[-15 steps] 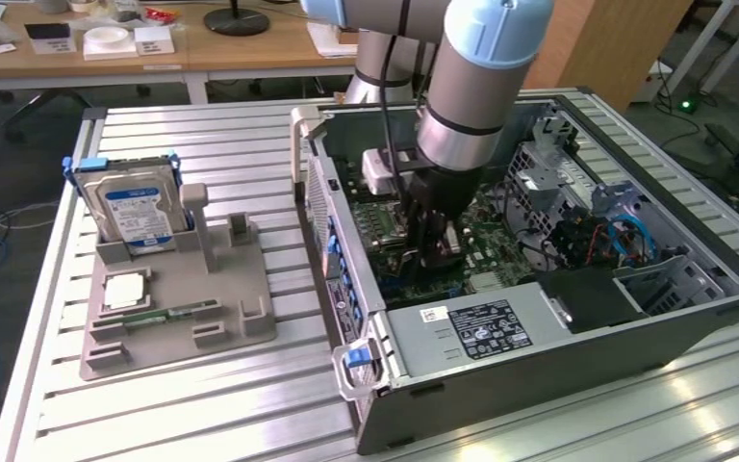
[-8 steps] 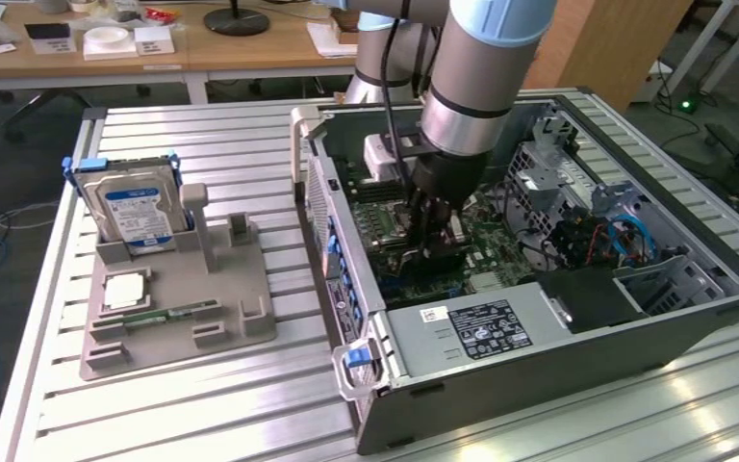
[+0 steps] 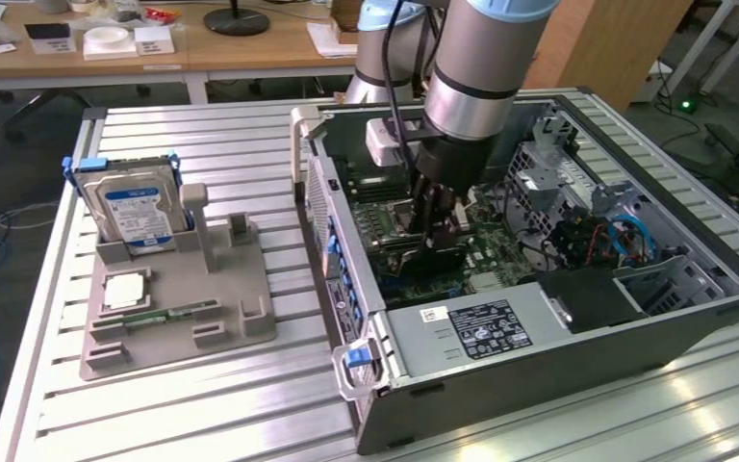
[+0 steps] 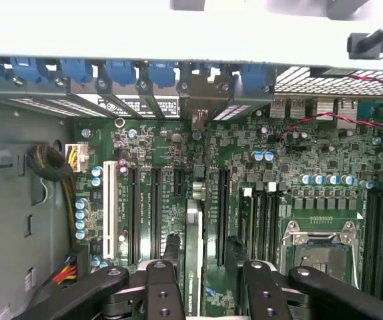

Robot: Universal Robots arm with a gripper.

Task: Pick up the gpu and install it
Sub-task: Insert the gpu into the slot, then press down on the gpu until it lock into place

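**Card in its slot on the motherboard, released**

Toward the table's edge on the exterior view's left, the grey parts holder [image 3: 177,289] keeps the hard drive [image 3: 136,207] upright at its far end and a memory stick [image 3: 170,314] lying flat near its front; no GPU sits in it. To the right, the open computer case [image 3: 537,279] takes the arm inside. In the wrist view the gripper [image 4: 201,280] is part open around the gpu [image 4: 193,247], seen edge-on between the fingers [image 4: 161,287] and standing in its expansion slot [image 4: 178,200] beside the CPU socket [image 4: 321,250]. Pick-up looks complete; the card is in its slot.
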